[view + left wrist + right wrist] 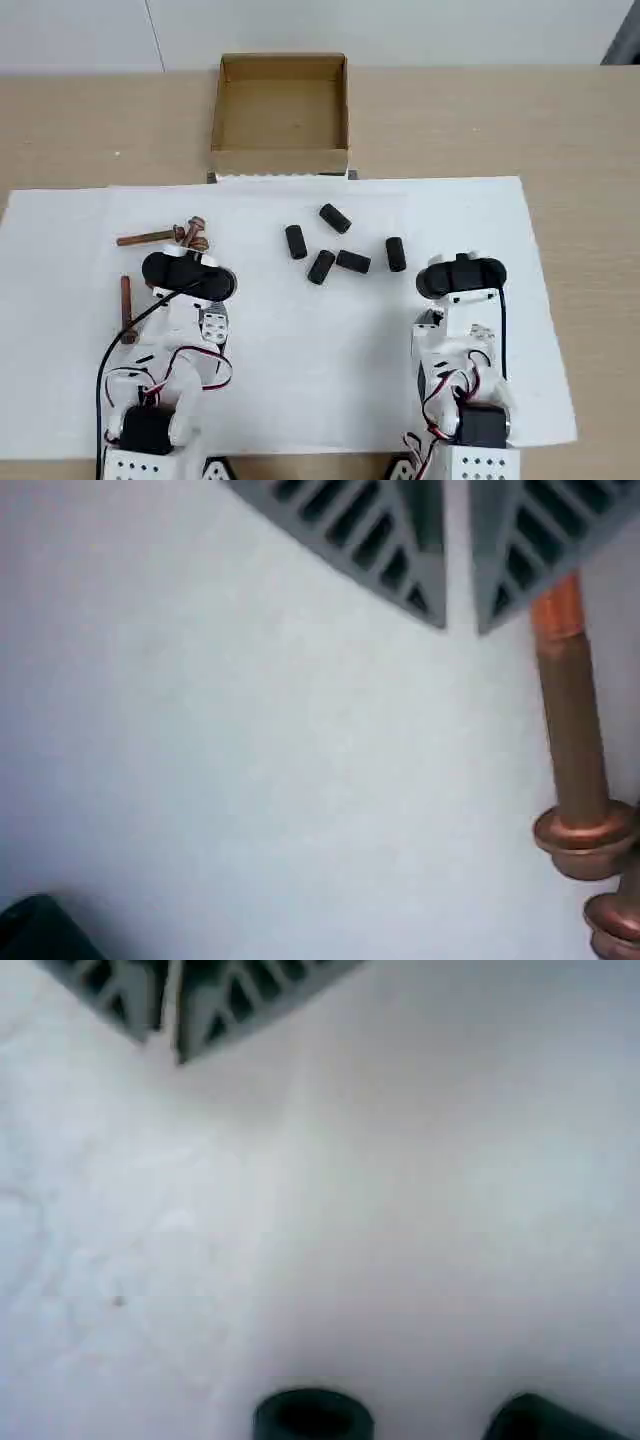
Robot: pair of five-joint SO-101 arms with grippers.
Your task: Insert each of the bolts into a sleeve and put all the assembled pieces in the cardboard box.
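Note:
Copper bolts lie on the left of the white sheet: one lengthwise (148, 238), two heads bunched beside it (196, 233), and one (127, 308) beside the left arm (188, 275). Several black sleeves (321, 266) are scattered mid-sheet. The cardboard box (283, 150) stands empty at the back. My left gripper (458, 622) hangs shut and empty just over the sheet, beside a bolt shaft (570, 730). My right gripper (170, 1048) is shut and empty too, with two sleeves (313, 1416) (545, 1418) some way ahead of it.
The white sheet (330, 370) covers most of the wooden table and is bare between the two arms. The right arm (462, 275) stands near the rightmost sleeve (396, 254). A dark shape (38, 930), perhaps a sleeve, sits at the left wrist view's corner.

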